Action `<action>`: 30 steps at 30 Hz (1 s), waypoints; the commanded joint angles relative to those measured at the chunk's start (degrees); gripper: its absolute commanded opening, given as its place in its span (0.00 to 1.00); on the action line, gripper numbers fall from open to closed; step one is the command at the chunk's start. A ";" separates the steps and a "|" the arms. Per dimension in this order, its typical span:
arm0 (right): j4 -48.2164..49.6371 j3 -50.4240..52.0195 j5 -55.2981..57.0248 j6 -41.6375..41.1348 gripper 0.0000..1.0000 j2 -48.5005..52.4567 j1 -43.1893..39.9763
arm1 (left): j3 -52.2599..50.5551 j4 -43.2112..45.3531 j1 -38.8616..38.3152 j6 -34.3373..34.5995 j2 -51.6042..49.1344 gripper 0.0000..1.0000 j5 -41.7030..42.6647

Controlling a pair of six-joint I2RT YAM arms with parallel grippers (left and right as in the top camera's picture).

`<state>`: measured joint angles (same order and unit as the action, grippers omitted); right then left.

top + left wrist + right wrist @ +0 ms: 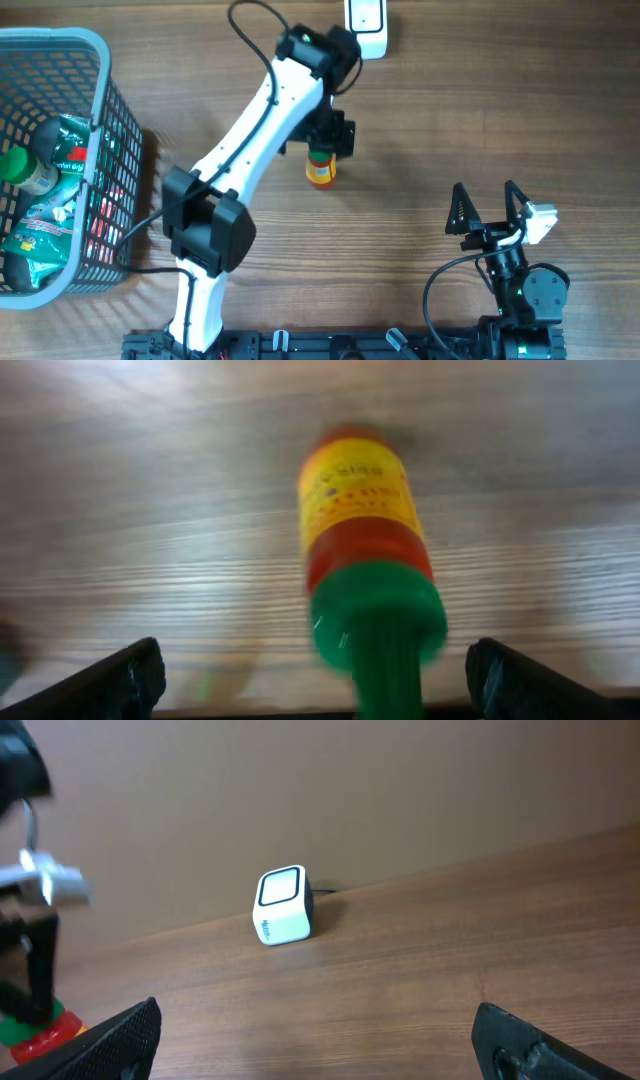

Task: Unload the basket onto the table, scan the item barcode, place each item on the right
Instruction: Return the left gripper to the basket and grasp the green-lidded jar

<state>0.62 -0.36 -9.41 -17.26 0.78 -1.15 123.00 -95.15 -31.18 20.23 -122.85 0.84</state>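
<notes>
Starting at the left end effector: spread wide, clamped on nothing, pointed down at the surface. Straight below, between the two fingers but touching neither: the bottle, green cap nearest, yellow-and-red label beyond, base toward the surface. Looks to be standing, long axis roughly in line with the approach, perhaps leaning a little; too blurred to say how much. From overhead, sits near the middle of the surface, right under the left wrist. Further out, past the bottle at the far edge: the scanner, white, dark-rimmed window turned toward the robot's side, well apart from the bottle. Off to the other side, near the base: the right end effector, likewise spread wide and empty, well apart from bottle and scanner alike. By that layout, the left arm is far nearer and centred over the cap. Yet it leaves the bottle standing on the table and moves away to the basket. No telling where the barcode faces; none visible on the label side in view, so probably a wrist turn needed to present it to the window.
</notes>
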 commanded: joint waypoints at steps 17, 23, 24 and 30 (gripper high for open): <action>0.13 0.07 -0.85 0.17 1.00 -0.35 0.44 | 25.40 -1.38 31.95 13.70 25.73 1.00 -13.55; 0.13 0.07 -0.85 0.20 1.00 -0.35 0.44 | 25.07 -1.36 43.58 13.73 26.73 1.00 -15.80; 0.13 0.07 -0.85 0.17 1.00 -0.35 0.44 | 24.59 -1.36 45.20 13.73 26.73 1.00 -16.44; 0.13 0.07 -0.85 0.15 1.00 -0.35 0.44 | 16.39 -1.33 57.13 21.14 26.51 1.00 -17.44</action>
<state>0.60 -0.36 -9.41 -17.26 0.78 -1.15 144.64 -96.40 20.64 35.00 -96.47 -15.07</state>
